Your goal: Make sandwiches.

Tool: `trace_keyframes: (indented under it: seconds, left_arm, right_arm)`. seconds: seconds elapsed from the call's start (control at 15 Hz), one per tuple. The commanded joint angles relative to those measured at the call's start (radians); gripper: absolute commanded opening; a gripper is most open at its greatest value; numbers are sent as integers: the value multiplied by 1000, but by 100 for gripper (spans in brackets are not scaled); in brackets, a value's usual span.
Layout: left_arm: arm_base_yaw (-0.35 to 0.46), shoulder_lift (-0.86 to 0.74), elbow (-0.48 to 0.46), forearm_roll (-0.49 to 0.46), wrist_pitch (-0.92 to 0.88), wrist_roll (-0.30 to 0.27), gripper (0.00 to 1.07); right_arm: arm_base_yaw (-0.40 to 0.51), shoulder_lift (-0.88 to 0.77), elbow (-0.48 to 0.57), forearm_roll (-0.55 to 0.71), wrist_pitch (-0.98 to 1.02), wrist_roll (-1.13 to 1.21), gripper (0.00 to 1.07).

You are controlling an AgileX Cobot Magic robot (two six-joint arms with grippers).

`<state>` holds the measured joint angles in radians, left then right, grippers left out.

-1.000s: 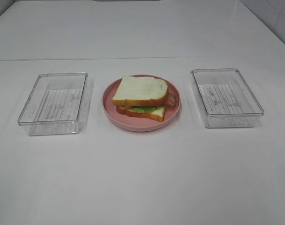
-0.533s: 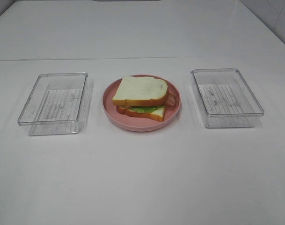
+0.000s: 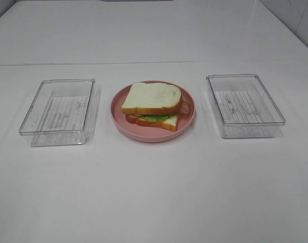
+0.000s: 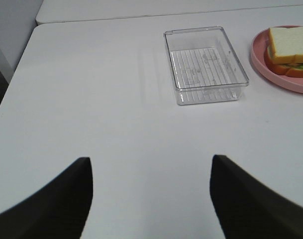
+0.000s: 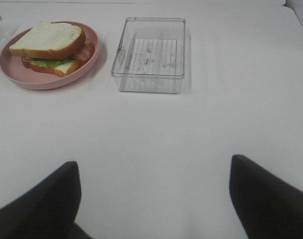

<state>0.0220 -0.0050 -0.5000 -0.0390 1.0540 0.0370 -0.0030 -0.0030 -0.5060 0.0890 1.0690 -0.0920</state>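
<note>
One stacked sandwich point(image 3: 152, 105) rests on the pink round plate point(image 3: 118, 119) at the table's middle: two white bread slices with orange-brown crust, green lettuce and a brown bacon edge showing between them. The left wrist view catches it point(image 4: 289, 50) at its edge; the right wrist view shows it whole point(image 5: 50, 46). My left gripper point(image 4: 151, 196) is open over bare table, well short of the sandwich, holding nothing. My right gripper point(image 5: 153, 201) is open too, with nothing between its dark fingers point(image 5: 270, 199). Neither gripper appears in the exterior high view.
A clear plastic tray point(image 3: 59, 111) stands left of the plate and another clear tray point(image 3: 244, 104) right of it; both look empty. The same trays show in the wrist views point(image 4: 205, 64) point(image 5: 150, 54). The table's left edge point(image 4: 14, 82) is near the left arm.
</note>
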Motion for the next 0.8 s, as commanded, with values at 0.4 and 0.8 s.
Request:
trace_keyframes:
  seconds: [0.4, 0.8]
  left_arm:
    - [5, -23, 2, -39, -9, 29, 65]
    - [5, -23, 2, -39, -10, 29, 65]
  right_arm:
    - [-6, -12, 3, 7, -9, -7, 78]
    - [-6, -12, 3, 7, -9, -7, 78]
